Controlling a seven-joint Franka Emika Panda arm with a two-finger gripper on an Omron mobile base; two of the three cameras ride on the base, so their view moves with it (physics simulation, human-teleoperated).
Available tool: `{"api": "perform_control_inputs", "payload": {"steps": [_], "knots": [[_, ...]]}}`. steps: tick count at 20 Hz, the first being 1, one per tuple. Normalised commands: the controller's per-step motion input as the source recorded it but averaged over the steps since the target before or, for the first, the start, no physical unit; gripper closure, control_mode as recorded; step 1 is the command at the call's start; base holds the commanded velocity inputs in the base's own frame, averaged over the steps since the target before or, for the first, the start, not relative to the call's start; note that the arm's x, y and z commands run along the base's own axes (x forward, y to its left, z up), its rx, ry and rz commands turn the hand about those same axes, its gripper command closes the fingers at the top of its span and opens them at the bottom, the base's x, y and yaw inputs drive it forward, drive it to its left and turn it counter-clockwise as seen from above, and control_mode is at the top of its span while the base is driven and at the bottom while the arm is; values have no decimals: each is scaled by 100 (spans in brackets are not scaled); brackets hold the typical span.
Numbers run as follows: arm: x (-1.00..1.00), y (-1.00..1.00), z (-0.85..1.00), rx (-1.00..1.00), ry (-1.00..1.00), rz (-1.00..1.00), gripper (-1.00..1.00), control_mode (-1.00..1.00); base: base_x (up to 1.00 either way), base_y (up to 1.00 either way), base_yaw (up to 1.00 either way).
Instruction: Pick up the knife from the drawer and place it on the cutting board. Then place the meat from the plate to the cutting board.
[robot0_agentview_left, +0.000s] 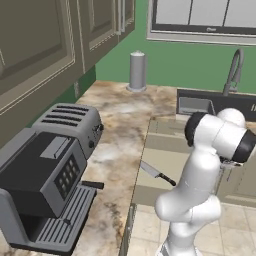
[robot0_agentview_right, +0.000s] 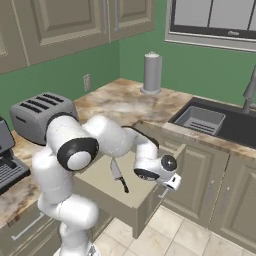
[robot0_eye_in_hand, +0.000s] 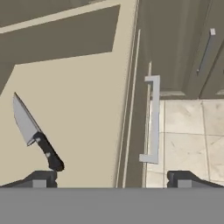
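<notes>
Knife (robot0_eye_in_hand: 36, 133) flat on tan floor of open drawer (robot0_eye_in_hand: 83, 122), left of jaws, black handle nearest, blade pointing away; reachable since drawer stands pulled out. Gripper (robot0_eye_in_hand: 112, 179) empty, jaws spread wide, straddling drawer front edge. Silver bar handle (robot0_eye_in_hand: 153, 120) just ahead on right, above tiled floor (robot0_eye_in_hand: 192, 131). Judgement: next shift left, descend on knife handle.

We see green walls (robot0_agentview_left: 185, 60), olive cabinets (robot0_agentview_left: 45, 45), a marbled counter (robot0_agentview_left: 117, 125), a window (robot0_agentview_left: 200, 17), our pale tiled floor (robot0_agentview_right: 200, 240), a dark sink (robot0_agentview_right: 220, 122)
</notes>
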Motion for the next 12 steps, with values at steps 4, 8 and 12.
{"api": "perform_control_inputs", "payload": {"steps": [4, 8, 12], "knots": [[-34, 0, 100, -6, -16, 6, -100, -100, 0, 0, 0], [-33, 26, 100, -15, -4, 14, -100, -100, 0, 0, 0], [-31, 33, 100, -19, 0, 14, -100, -100, 0, 0, 0]]}}
